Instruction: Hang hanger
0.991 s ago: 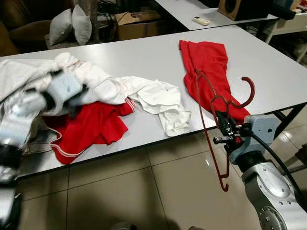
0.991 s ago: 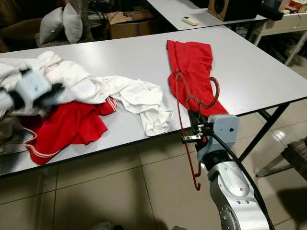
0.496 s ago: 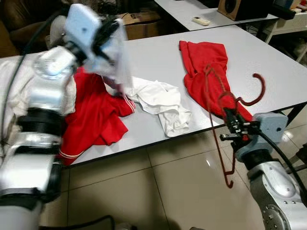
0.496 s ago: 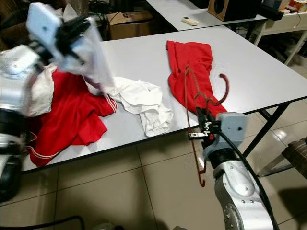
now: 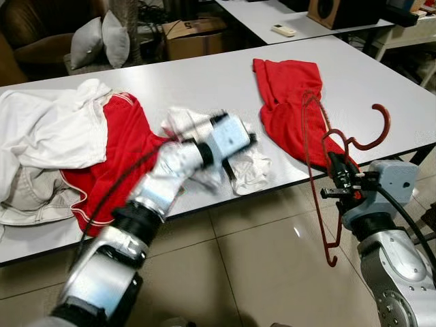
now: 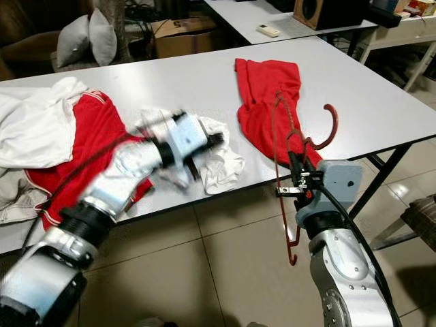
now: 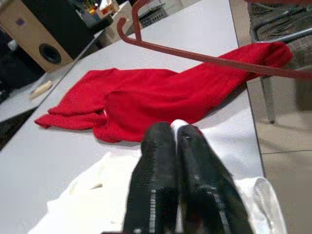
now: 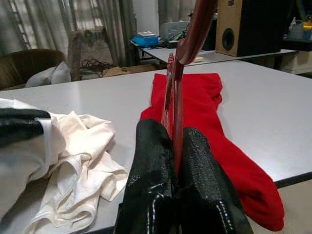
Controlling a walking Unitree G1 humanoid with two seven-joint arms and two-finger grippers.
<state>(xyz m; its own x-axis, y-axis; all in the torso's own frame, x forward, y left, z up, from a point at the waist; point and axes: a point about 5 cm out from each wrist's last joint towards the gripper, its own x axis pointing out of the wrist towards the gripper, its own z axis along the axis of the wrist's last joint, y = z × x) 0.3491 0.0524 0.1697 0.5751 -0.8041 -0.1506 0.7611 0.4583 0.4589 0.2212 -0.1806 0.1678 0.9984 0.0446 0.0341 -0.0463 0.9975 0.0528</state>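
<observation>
Right gripper (image 5: 335, 165) at right of frame, just past the table (image 5: 204, 82) edge, fingers clamped on the red hanger (image 5: 320, 146) near its neck. Hanger in the air, hook curling toward the upper right, long wire side dropping toward the floor at lower right. Grip confirmed in right wrist view: both black fingers (image 8: 151, 170) pressed flat against the thin red bar.

Left gripper (image 5: 238, 153) at centre of frame, over the crumpled white garment (image 5: 252, 167), blurred in the eye views. Fingers (image 7: 156, 161) pressed together in left wrist view, a sliver of white at the tips; pinching cloth or merely closed above it, cannot tell.

Step in hand, as judged: bringing cloth and hanger together before any hanging. Advisable: hanger steady and level, hook clear of the red garment (image 5: 289, 102) lying just behind it on the table; a single layer of fabric, not a bunch; shoulder of hanger fed into an opening rather than pushed against folds. Risk of the wire end snagging the red cloth.

Materials: hanger thin, rigid, smooth, glossy dark red, triangular with round hook. White garment soft, limp, heavily creased. Red garment matte, folded long. Table top flat, pale grey, smooth. Floor tiled, shiny. More red and white clothing (image 5: 82, 136) heaped at left of frame.
</observation>
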